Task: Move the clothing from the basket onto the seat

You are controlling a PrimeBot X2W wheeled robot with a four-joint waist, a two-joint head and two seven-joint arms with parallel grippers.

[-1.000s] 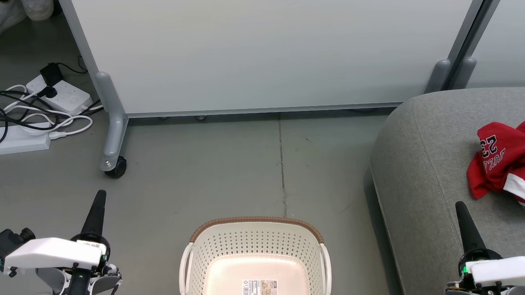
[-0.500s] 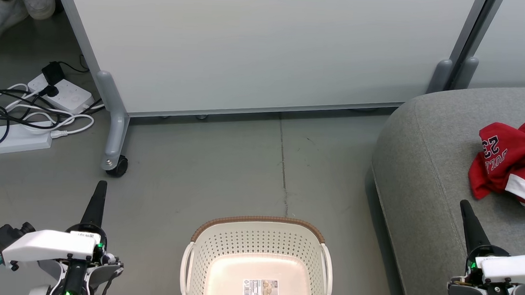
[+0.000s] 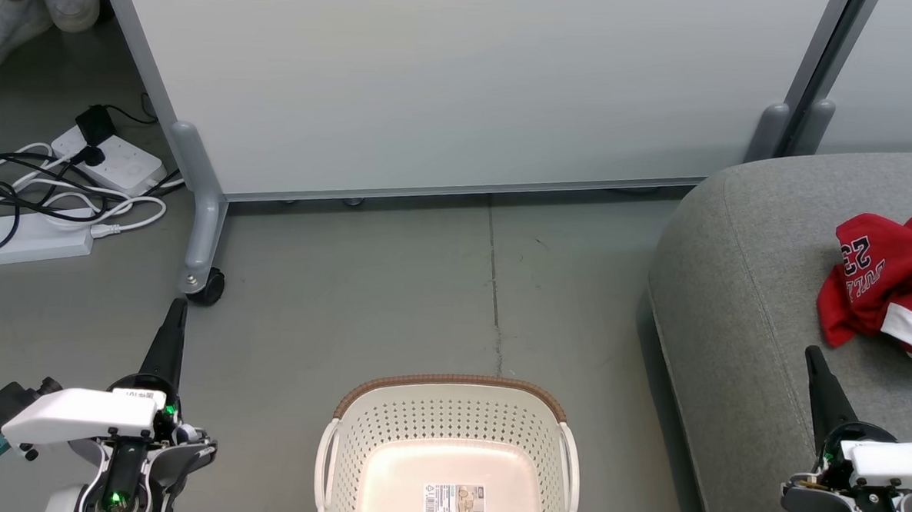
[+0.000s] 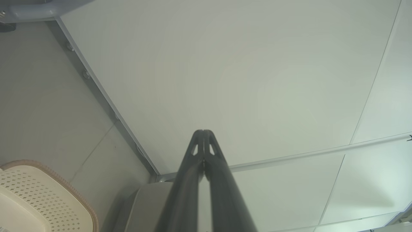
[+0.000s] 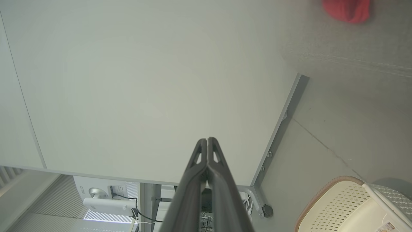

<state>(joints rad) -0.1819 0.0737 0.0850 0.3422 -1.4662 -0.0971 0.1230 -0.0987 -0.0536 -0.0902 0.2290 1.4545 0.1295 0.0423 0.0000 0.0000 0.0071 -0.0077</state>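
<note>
Clothing [image 3: 890,279], red with the number 23, lay crumpled on the seat [image 3: 739,299] at the far right. On the left, the left gripper [image 3: 178,309] pointed forward over the floor [image 3: 393,284], fingers [image 4: 190,180] pressed together, holding nothing. In the middle stood the basket [image 3: 450,380], a label sticker [image 3: 453,505] on its bottom. The right gripper [image 3: 812,356], also closed and empty, hung over the grey seat, near the clothing but apart.

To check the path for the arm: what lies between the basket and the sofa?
Nothing lies there: the head view shows bare grey floor between the basket and the sofa.
</note>
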